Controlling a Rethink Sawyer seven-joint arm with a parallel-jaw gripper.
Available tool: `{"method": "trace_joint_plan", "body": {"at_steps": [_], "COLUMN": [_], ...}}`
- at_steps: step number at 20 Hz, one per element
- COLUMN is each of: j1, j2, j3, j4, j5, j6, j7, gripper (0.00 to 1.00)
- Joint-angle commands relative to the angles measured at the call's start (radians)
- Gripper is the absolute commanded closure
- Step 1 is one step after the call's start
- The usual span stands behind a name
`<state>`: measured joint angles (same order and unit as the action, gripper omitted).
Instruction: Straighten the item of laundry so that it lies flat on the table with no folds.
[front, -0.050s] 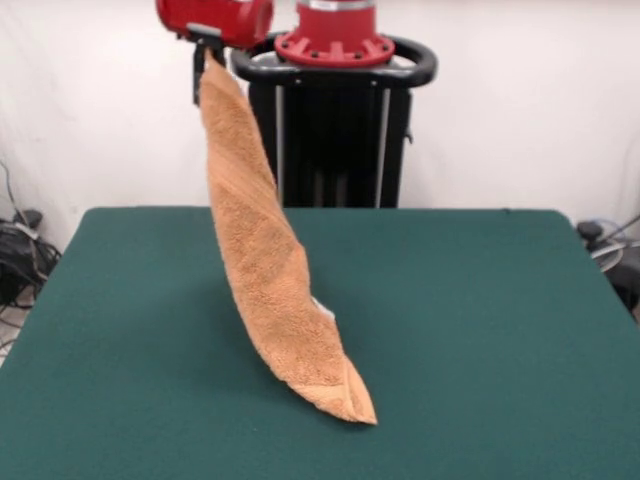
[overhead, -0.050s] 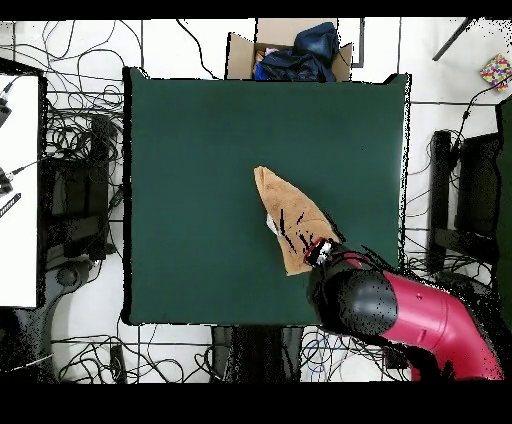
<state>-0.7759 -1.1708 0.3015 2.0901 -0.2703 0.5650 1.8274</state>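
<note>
The item of laundry (front, -0.050s: 265, 250), an orange-tan terry towel, hangs in a long twisted strip from my gripper (front, -0.050s: 207, 58) high above the back left of the table (front, -0.050s: 480, 300). Its lower end rests in a folded point on the green top near the front middle. A small white tag (front, -0.050s: 323, 306) shows on its right edge. From overhead the towel (overhead, -0.050s: 288, 218) stretches from the table's middle toward my gripper (overhead, -0.050s: 321, 250), which is shut on its upper end. My red arm (overhead, -0.050s: 425, 320) hides that end.
A cardboard box (overhead, -0.050s: 243, 55) with dark clothes stands beyond the table's far edge in the overhead view. Cables lie on the floor along both sides. The black pedestal (front, -0.050s: 335, 140) stands behind the table.
</note>
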Motion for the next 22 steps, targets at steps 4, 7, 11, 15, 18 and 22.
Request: {"method": "trace_joint_plan", "body": {"at_steps": [4, 7, 11, 15, 18, 22], "j1": [-0.107, -0.142, -0.174, -0.215, -0.24, -0.269], "j2": [0.052, 0.063, 0.096, 0.108, 0.108, 0.104], "j3": [0.159, 0.184, 0.185, 0.208, 0.237, 0.267], "j4": [0.13, 0.137, 0.134, 0.14, 0.131, 0.139], "j5": [-0.087, -0.11, -0.179, -0.22, -0.226, -0.239], "j6": [-0.08, -0.081, -0.07, -0.081, -0.061, -0.055], "j7": [-0.197, -0.199, -0.192, -0.19, -0.192, -0.188], "gripper": [1.0, 1.0, 1.0, 1.0, 1.0, 1.0]}}
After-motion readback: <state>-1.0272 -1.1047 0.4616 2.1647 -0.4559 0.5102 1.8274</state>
